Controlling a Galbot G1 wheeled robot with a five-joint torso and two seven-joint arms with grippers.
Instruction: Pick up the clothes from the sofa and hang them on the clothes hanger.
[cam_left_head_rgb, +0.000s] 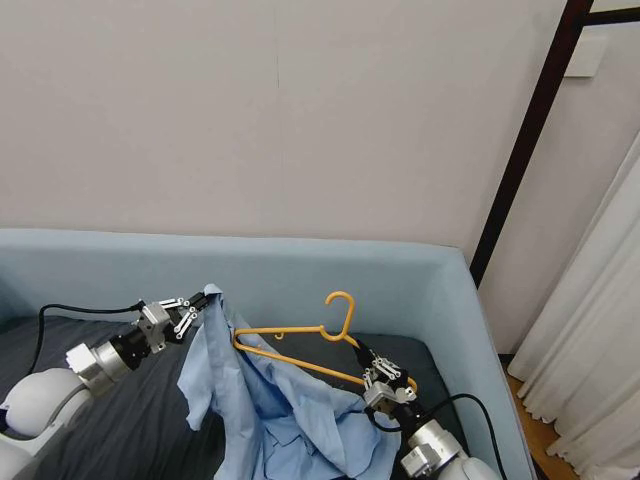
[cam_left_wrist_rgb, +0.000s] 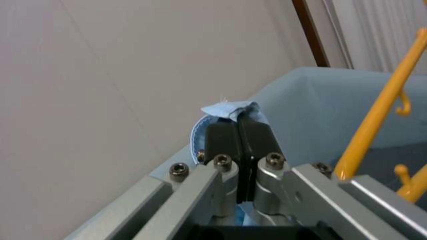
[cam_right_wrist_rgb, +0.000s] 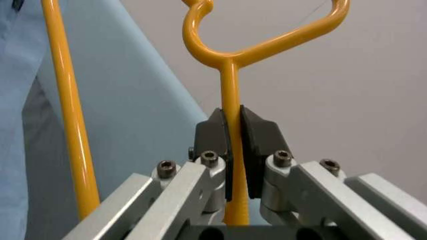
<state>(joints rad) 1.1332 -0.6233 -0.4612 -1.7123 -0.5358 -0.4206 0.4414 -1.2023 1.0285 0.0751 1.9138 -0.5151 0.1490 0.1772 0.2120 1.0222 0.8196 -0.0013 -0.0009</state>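
Left wrist view: your left gripper (cam_left_wrist_rgb: 238, 125) pinches the shirt (cam_left_wrist_rgb: 223, 109), jaws shut; right gripper (cam_right_wrist_rgb: 231, 125) clamps the hanger (cam_right_wrist_rgb: 230, 80); head view shows the shirt drooping between.

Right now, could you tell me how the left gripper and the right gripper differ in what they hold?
The left gripper is shut on a fold of the blue shirt; the right gripper is shut on the rod of the orange hanger. The left gripper sits higher, near the sofa back; the right gripper sits lower, by the shirt's heap. Both are closed.
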